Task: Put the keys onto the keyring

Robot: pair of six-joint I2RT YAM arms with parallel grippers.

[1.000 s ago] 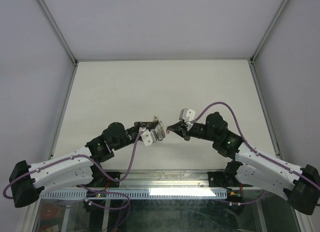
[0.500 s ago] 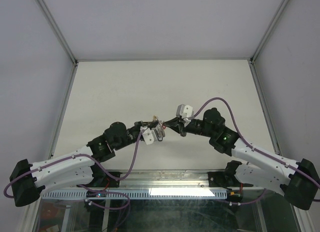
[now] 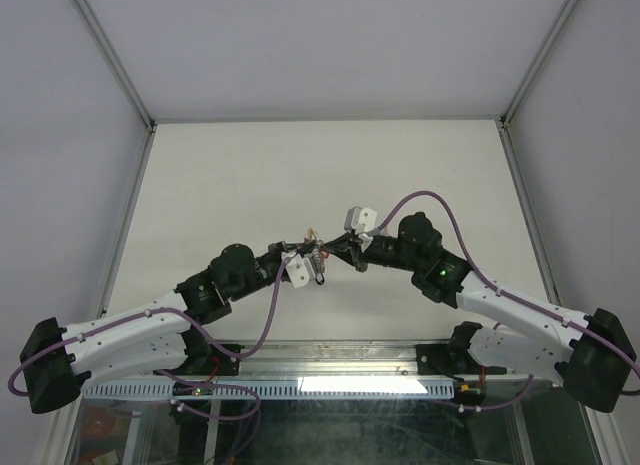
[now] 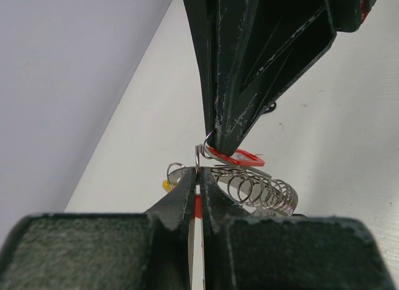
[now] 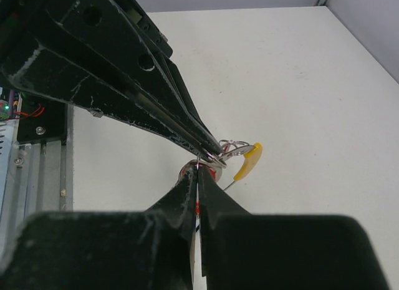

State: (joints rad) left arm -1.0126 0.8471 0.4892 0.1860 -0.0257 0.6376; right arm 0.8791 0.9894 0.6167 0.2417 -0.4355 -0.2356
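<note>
My left gripper (image 3: 317, 262) is shut on the thin wire of the keyring, above the table's middle. Its yellow section (image 5: 248, 161) and a bunch of small silver rings (image 4: 262, 190) sit just past the left fingertips (image 5: 209, 149). My right gripper (image 3: 336, 253) is shut on a key with a red tag (image 4: 240, 158) and meets the left gripper tip to tip. In the left wrist view the right fingers (image 4: 230, 109) come down from the top onto the wire at my left jaw tips (image 4: 199, 171). In the right wrist view my right jaw tips (image 5: 198, 173) touch the rings. The key blades are hidden.
The white table (image 3: 250, 175) has grey walls at the back and both sides. A metal rail (image 3: 330, 357) runs along the near edge by the arm bases. Purple cables (image 3: 430, 200) loop off both arms.
My right gripper has moved left with the red-tagged key until its tips meet the left gripper's. The left gripper has barely moved.
</note>
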